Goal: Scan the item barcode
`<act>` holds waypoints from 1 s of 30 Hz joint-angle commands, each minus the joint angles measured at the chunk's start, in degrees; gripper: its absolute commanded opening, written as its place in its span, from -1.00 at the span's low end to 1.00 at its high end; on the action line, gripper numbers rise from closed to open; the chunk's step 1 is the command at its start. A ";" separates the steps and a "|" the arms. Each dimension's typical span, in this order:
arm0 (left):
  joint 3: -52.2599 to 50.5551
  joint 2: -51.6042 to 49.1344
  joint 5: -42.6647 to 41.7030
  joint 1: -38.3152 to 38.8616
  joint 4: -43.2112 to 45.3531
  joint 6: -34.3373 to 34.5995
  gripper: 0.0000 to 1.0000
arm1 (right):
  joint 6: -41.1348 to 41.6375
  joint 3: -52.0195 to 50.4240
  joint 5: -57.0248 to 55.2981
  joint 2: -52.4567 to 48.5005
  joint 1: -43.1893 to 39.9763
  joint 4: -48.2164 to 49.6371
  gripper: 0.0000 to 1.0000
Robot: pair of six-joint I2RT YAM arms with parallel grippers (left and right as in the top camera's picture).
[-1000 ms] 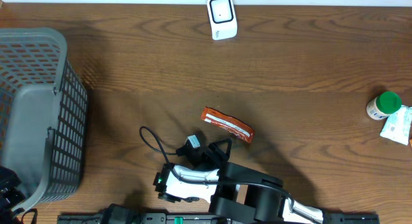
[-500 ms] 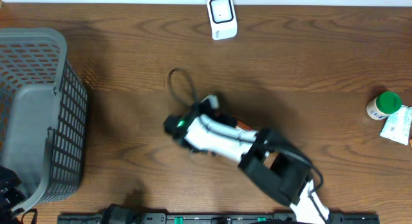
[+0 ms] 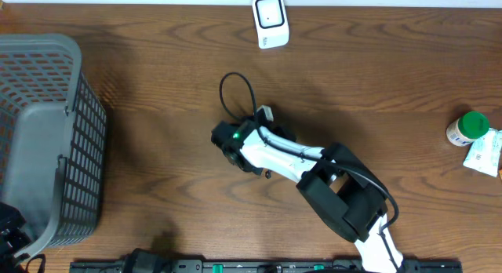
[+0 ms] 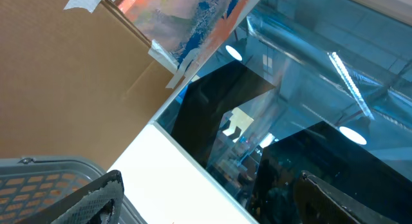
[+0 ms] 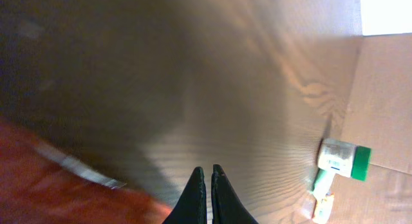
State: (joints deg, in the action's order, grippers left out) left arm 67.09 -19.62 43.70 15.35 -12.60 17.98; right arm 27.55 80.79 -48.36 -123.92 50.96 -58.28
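The item, a red-orange packet [image 5: 58,192], shows blurred at the lower left of the right wrist view, close beside my right gripper [image 5: 206,171]. The black fingers are shut tip to tip and I see nothing between them. From overhead, the right arm [image 3: 267,151] lies across the table's middle and hides the packet. A white scanner [image 3: 270,22] stands at the far edge. My left gripper [image 4: 212,205] is open, its fingers [image 4: 96,198] wide apart and empty, aimed up at a window.
A grey mesh basket [image 3: 47,140] fills the left side of the table. At the right edge stand a green-capped bottle [image 3: 468,128] and a white sachet [image 3: 484,154]. A black cable [image 3: 235,92] loops off the right wrist.
The right arm swung from the table's front edge out over the packet, covering it from above. Its jaws went from open to shut. The left arm stayed put.
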 commanded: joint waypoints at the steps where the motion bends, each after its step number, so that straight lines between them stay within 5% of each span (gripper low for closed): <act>1: 0.13 0.42 0.50 -0.35 0.31 -0.92 0.69 | -0.85 -2.67 1.75 -3.80 1.25 0.85 -0.98; 12: 0.13 0.42 0.50 -0.35 0.28 -0.92 0.70 | 1.31 -3.06 2.78 -12.92 3.87 -0.02 -0.98; 26: 0.13 0.42 0.50 -0.35 0.09 -0.94 0.69 | -0.48 2.01 -0.46 5.70 3.15 -7.65 -0.98; 30: 0.13 0.42 0.50 -0.35 -0.13 -0.94 0.69 | -2.75 2.01 12.11 9.25 2.82 -7.96 -0.98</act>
State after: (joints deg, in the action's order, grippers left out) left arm 67.09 -19.62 43.70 15.35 -12.69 17.98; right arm 27.35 82.15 -46.52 -117.34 54.13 -66.39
